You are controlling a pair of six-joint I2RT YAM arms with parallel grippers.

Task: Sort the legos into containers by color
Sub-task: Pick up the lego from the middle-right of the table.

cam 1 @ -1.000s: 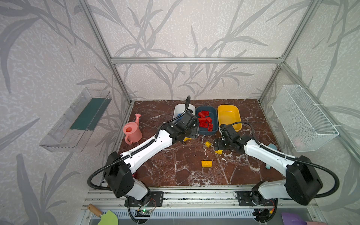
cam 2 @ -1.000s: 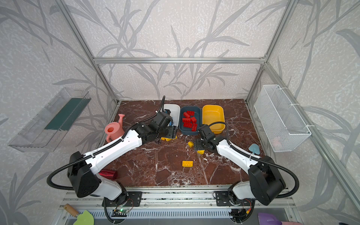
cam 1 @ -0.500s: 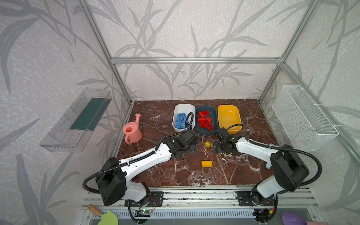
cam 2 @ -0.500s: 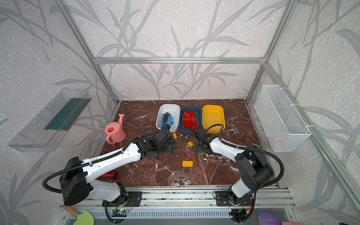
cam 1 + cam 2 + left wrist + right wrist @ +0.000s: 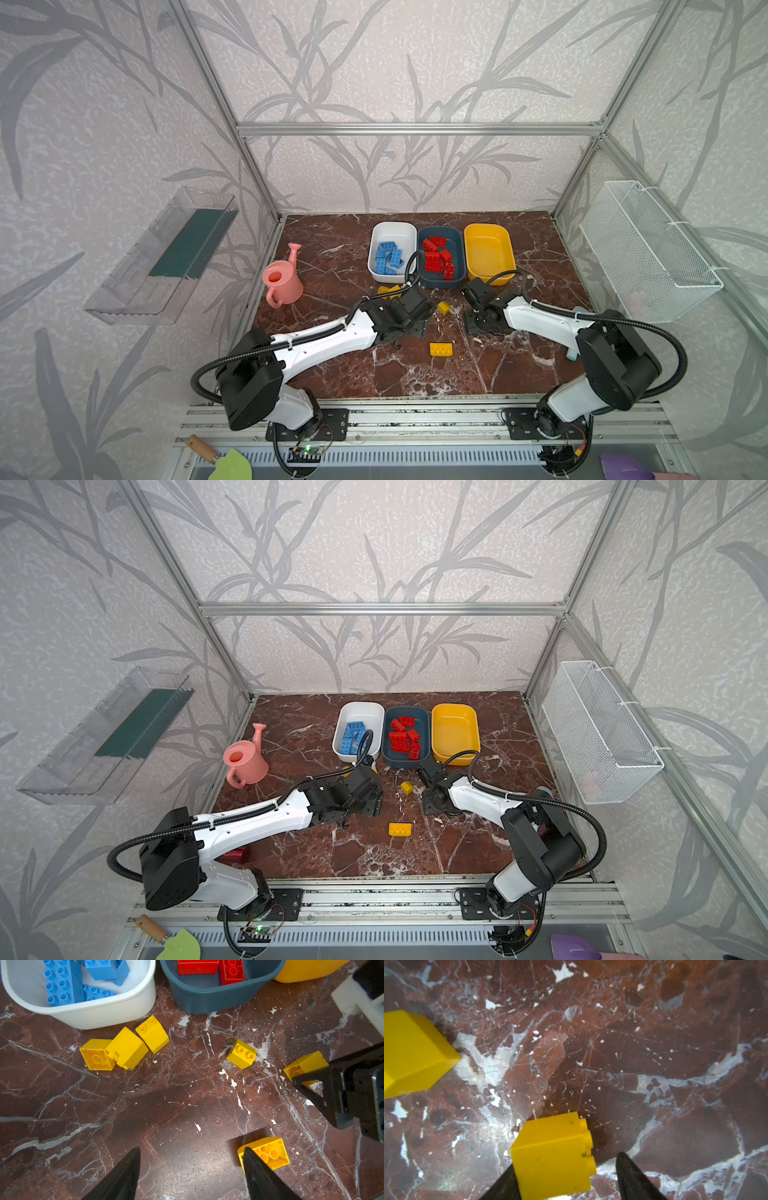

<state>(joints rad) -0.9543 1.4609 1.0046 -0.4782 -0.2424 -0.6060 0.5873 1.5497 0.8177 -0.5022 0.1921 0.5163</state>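
Red-brown marble (image 5: 332, 374) veined in white made up the work surface, with leaf-patterned panels behind it. Nearest the arms' bases lay a yellow oblong brick (image 5: 441, 349), flat on the marble. In the left wrist view it sat just beside one fingertip of the left gripper (image 5: 191, 1149) and was partly hidden by it. That gripper's jaws stood wide apart over bare marble and held nothing.

Much lower than it, the right gripper (image 5: 566, 1159) pointed down at the surface. A square yellow brick (image 5: 552, 1155) lay on its side between the jaws, against one finger. A clear gap showed before the other finger, so the jaws had not yet clamped it.

Between the two grippers sat a lone yellow brick (image 5: 444, 308). Beyond it, three yellow bricks (image 5: 126, 1048) huddled together close to the white tub (image 5: 392, 227).

Farther back the three tubs stood side by side. The white one held the blue legos (image 5: 388, 257), the teal tub (image 5: 440, 282) the red legos (image 5: 436, 255), and the yellow tub (image 5: 488, 249) had no bricks in it.

A pink watering can (image 5: 282, 282) stood off to the left, and a wire basket (image 5: 648, 253) hung on the right wall.
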